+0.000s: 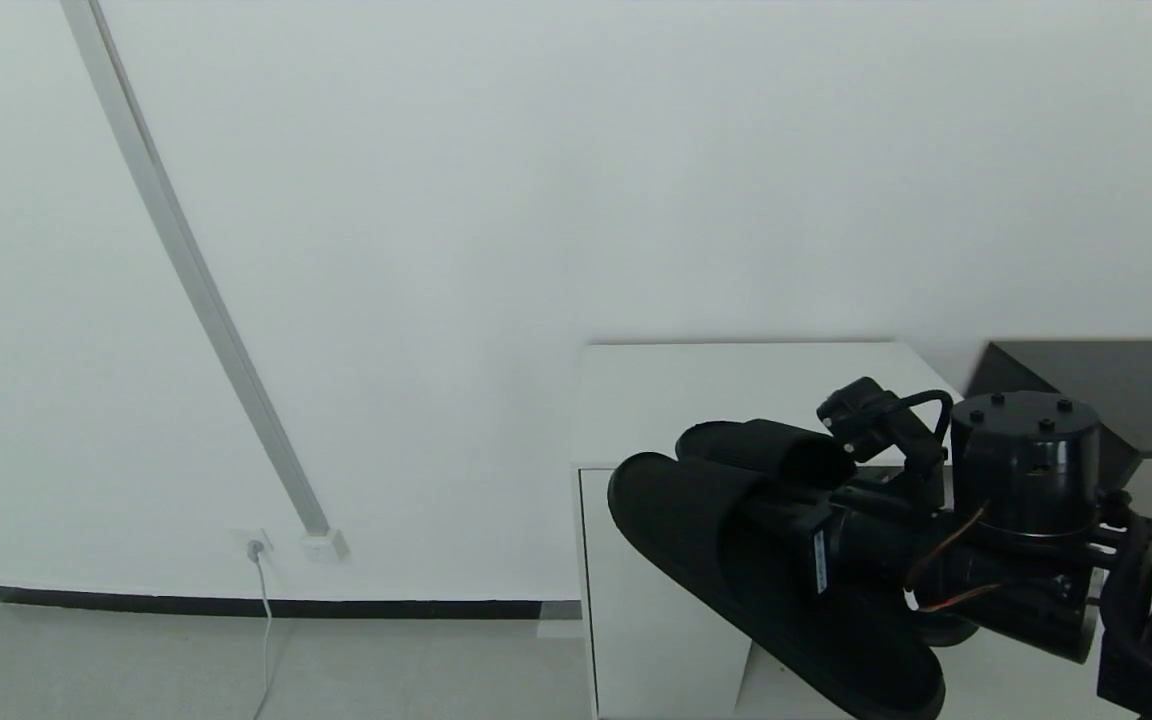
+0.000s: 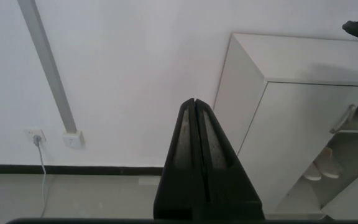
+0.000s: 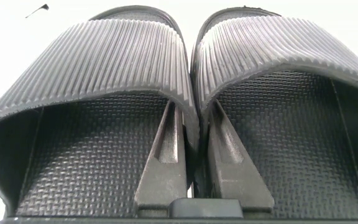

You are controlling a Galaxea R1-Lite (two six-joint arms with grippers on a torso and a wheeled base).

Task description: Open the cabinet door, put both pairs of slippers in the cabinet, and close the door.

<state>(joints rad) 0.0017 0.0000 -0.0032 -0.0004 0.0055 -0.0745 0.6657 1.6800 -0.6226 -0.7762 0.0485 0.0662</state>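
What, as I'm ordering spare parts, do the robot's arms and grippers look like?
The right arm is matt black, with a drum-shaped joint housing studded with screws, thin brown cables looping beside it and a narrow white label strip. The left gripper and right gripper each have black jaws, long, wedge-shaped, with a recessed channel along each.

The cabinet (image 1: 736, 390) stands against the wall (image 1: 576, 170), with a socket (image 1: 254, 545) low to its left. Before the cabinet, a pair of slippers (image 1: 726, 540) hangs in the right gripper (image 3: 196, 149). The second pair (image 2: 325, 165) lies inside the cabinet.
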